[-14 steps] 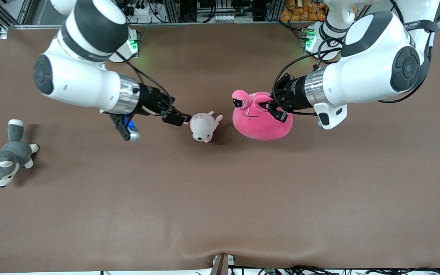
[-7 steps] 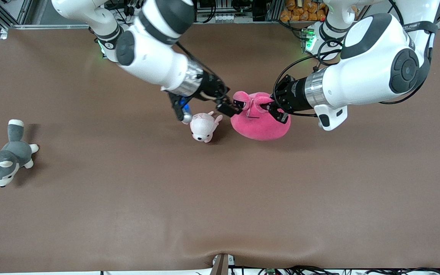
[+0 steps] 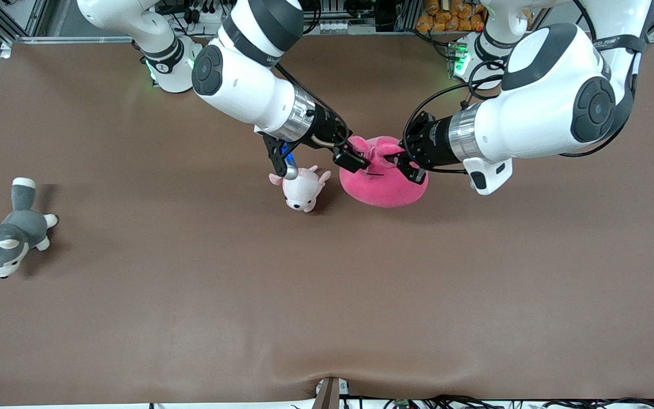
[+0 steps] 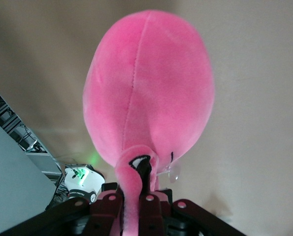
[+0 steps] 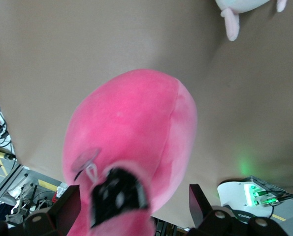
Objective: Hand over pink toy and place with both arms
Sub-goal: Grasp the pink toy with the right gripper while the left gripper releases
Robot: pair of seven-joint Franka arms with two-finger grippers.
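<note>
The pink toy (image 3: 384,184) is near the middle of the table, toward the robots' bases. My left gripper (image 3: 399,161) is shut on one of its top protrusions; in the left wrist view the pink body (image 4: 151,83) hangs below the closed jaws of my left gripper (image 4: 131,200). My right gripper (image 3: 355,161) is open at the toy's dark-sunglasses eye. In the right wrist view its fingers (image 5: 70,204) stand wide apart on either side of that eye and of the toy (image 5: 131,123). The toy's base hangs clear of the table.
A small pale pink-and-white plush (image 3: 303,190) lies right beside the pink toy, toward the right arm's end; it shows at the edge of the right wrist view (image 5: 244,7). A grey-and-white husky plush (image 3: 6,236) lies at the right arm's end of the brown table (image 3: 327,295).
My right arm has swung from beside the small pale plush to the pink toy, its open gripper now around the sunglasses eye. The left gripper keeps its hold; the toy shifted slightly.
</note>
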